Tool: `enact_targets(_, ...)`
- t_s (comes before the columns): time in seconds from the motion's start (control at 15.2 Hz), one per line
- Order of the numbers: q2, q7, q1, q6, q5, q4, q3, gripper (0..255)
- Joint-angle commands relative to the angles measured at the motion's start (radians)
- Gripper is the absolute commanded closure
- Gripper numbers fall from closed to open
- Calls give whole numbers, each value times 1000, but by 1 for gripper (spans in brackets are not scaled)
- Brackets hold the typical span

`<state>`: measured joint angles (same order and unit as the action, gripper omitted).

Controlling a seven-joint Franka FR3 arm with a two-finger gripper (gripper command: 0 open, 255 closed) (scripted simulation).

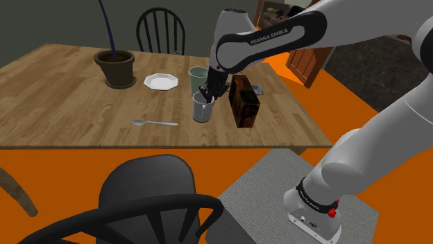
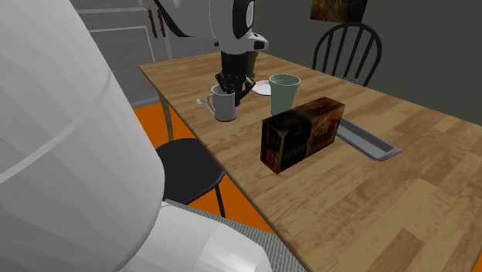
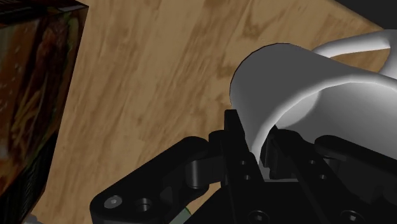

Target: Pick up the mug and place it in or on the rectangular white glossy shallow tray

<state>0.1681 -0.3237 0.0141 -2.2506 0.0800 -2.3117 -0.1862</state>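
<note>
The wooden tabletop (image 1: 62, 104) spreads across most of the shoulder view, with orange floor (image 1: 69, 173) around it. The white arm (image 1: 270, 38) comes in from 4 o'clock and bends down over the middle of the wood. One black chair (image 1: 153, 194) stands at the near edge, at 6 o'clock, and a second black chair (image 1: 161, 28) at the far edge, at 12 o'clock.

The pale grey-white mug (image 1: 202, 108) is the centre for the places below. A dark printed box (image 1: 244, 102) stands at its 3 o'clock, near but apart. A dark plant pot (image 1: 115, 68) sits well apart at 10 o'clock. A grey, shallow rectangular tray (image 2: 369, 139) lies flat at the mug's 2 o'clock, behind the box. In the second exterior view it is just beside the box, at the box's 3 o'clock. A pale green cup (image 1: 198, 73) stands upright just beside the mug at 12 o'clock. A white plate (image 1: 161, 82) lies at 10 o'clock, between cup and pot.

The mug stands upright near the middle of the tabletop, and its base looks to be down on the wood. The jaws reach onto its rim from above and pinch its wall. The wrist view shows one of the fingers (image 3: 233, 133) outside the wall and the other inside. The handle (image 3: 356, 48) is on the side away from them. A spoon (image 1: 155, 123) lies flat at 8 o'clock.
</note>
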Motion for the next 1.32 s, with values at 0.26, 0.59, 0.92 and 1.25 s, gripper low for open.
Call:
enact_targets(0.26,31,0,0,72,3,41,3,255)
enact_targets(0.59,3,124,53,88,-4,78,79,255)
enact_targets(0.92,-48,242,104,109,-7,143,149,255)
enact_targets(1.25,-121,357,155,138,-3,237,213,255)
